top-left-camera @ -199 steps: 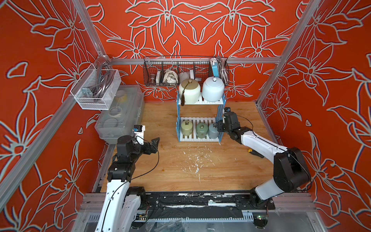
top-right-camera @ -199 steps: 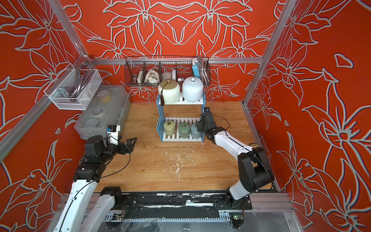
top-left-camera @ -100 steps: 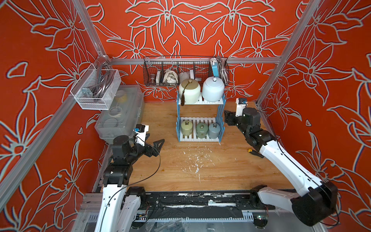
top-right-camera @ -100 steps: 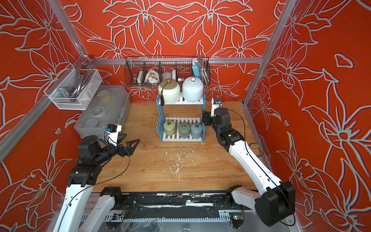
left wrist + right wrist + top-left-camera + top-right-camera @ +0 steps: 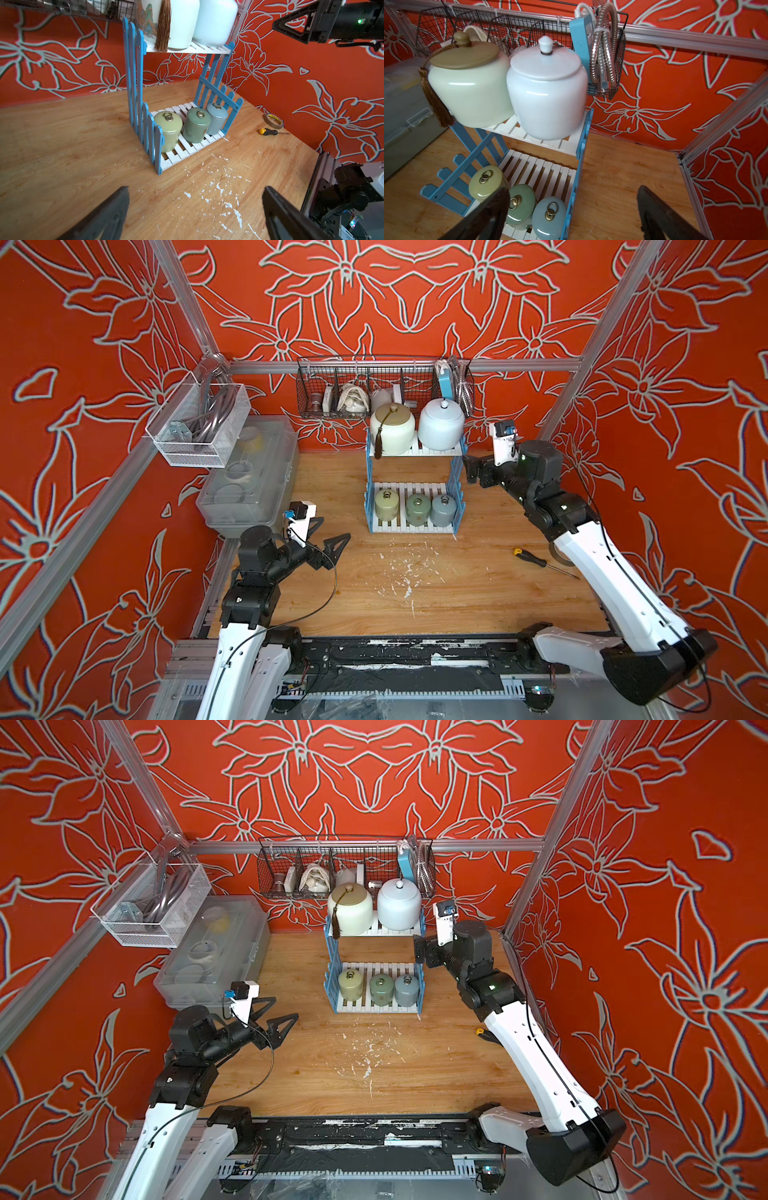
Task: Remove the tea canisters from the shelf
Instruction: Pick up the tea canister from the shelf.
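Currently all five tea canisters (image 5: 440, 427) sit on the shelf (image 5: 369, 472), with left gripper (image 5: 332, 529) and right gripper (image 5: 473, 472) both spread wide, empty.

bright even light, soft shadows, glare on glazed jars, wide-angle edge distortion

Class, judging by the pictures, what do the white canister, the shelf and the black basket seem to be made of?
The white canister: probably glazed ceramic; smooth, with glossy highlights. The shelf: likely painted wood; flat cut slats, matte white and blue. The black basket: metal wire, dark coated; thin open grid.
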Tool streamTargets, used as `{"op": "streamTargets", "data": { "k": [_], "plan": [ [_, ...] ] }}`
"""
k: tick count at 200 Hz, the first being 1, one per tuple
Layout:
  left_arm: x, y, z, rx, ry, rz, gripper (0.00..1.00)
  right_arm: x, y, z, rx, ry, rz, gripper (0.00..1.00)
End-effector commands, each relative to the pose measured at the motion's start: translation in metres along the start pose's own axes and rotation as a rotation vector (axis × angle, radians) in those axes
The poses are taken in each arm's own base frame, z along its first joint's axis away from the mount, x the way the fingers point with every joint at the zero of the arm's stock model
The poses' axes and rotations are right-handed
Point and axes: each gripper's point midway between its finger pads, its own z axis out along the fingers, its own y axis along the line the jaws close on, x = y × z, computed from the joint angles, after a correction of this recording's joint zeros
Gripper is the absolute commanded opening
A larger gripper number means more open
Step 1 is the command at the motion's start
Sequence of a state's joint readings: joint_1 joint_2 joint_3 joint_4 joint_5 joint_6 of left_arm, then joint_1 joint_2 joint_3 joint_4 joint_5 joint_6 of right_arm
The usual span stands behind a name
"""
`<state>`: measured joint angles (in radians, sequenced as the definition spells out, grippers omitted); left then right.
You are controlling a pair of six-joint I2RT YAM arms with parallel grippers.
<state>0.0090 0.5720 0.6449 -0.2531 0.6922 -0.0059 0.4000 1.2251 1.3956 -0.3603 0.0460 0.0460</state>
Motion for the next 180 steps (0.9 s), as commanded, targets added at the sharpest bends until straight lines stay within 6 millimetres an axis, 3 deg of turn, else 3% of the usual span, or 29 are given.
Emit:
{"op": "streamTargets", "data": {
  "k": [1,60,90,180],
  "plan": [
    [-0.022,0.003,0.001,-0.023,-0.099,0.054,0.99,-0.013,0.006,0.005,-0.039,0.026,-0.036,0.99],
    [-0.044,0.025,-0.003,-0.158,-0.228,0.135,0.99,-0.063,0.013,0.032,-0.069,-0.011,-0.036,0.99],
    [-0.04,0.033,-0.004,-0.198,-0.224,0.124,0.99,-0.079,0.017,0.052,-0.081,-0.006,-0.009,0.95],
    [-0.033,0.029,-0.002,-0.176,-0.206,0.152,0.98,-0.099,0.029,0.119,-0.109,0.015,0.026,0.84]
  ]
}}
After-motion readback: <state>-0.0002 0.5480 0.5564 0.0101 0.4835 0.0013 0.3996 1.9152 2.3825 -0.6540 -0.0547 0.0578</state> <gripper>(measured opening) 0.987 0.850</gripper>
